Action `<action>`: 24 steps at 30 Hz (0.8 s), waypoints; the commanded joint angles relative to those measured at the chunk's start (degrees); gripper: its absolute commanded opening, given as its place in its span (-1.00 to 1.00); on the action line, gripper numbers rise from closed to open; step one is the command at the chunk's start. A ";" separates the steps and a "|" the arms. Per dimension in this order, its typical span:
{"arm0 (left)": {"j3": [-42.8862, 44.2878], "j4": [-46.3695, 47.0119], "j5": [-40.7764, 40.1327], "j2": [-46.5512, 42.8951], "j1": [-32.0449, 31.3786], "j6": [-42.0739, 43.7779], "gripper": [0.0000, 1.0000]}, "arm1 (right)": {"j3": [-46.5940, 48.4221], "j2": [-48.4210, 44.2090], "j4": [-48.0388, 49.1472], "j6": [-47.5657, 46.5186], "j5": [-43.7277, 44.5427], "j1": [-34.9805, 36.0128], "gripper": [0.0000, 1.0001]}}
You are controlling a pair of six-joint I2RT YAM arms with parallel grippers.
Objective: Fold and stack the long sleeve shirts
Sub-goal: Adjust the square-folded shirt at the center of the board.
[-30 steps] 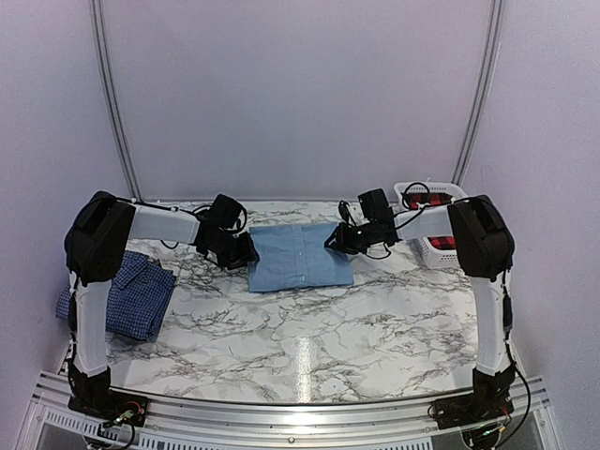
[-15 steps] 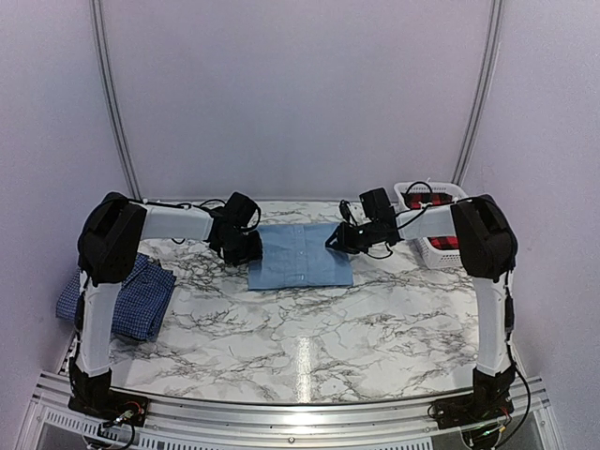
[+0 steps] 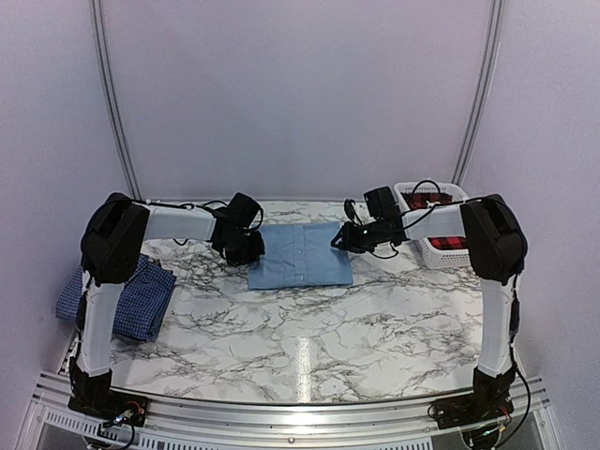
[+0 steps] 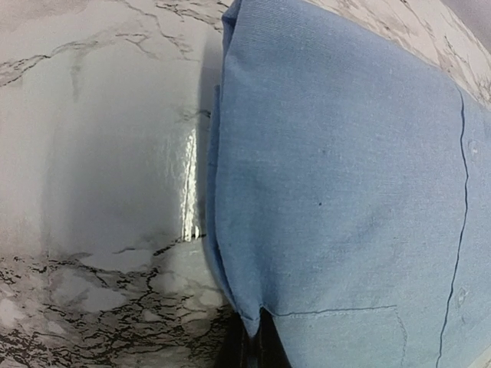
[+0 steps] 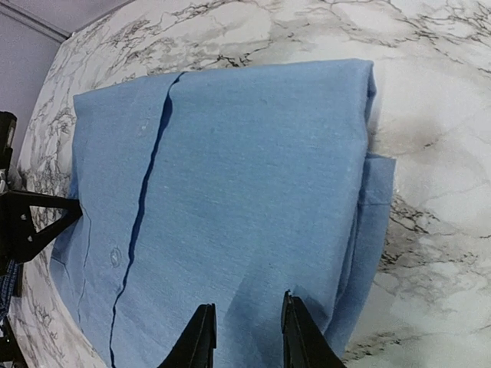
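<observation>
The light blue shirt (image 3: 300, 255) lies folded midway along the counter's (image 3: 309, 337) far edge. The left jaws pinch its left hem while the right jaws, part-spread, sit over its right edge, probably to carry it flat for stacking.

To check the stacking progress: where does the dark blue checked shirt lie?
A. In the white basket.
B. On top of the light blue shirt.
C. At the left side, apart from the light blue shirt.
C: the checked shirt lies far left, the light blue shirt in the middle.
</observation>
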 commanded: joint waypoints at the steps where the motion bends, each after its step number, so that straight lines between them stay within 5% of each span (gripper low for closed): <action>1: -1.41 -4.90 1.86 -1.59 0.19 1.62 -1.00 | -1.23 -2.66 -1.84 -1.00 5.11 0.11 -0.46; 12: -3.15 -3.98 5.69 -4.74 1.62 3.25 -0.96 | -2.60 -1.65 -4.92 -0.31 13.94 4.08 -0.36; 18: -4.36 -3.10 6.62 -5.08 2.42 3.18 -0.77 | -1.91 -0.64 -7.41 0.31 17.53 4.35 -0.58; 24: -4.69 -2.89 7.03 -5.27 2.71 3.31 -0.74 | -3.03 -2.44 -7.52 -0.03 19.49 3.65 -0.39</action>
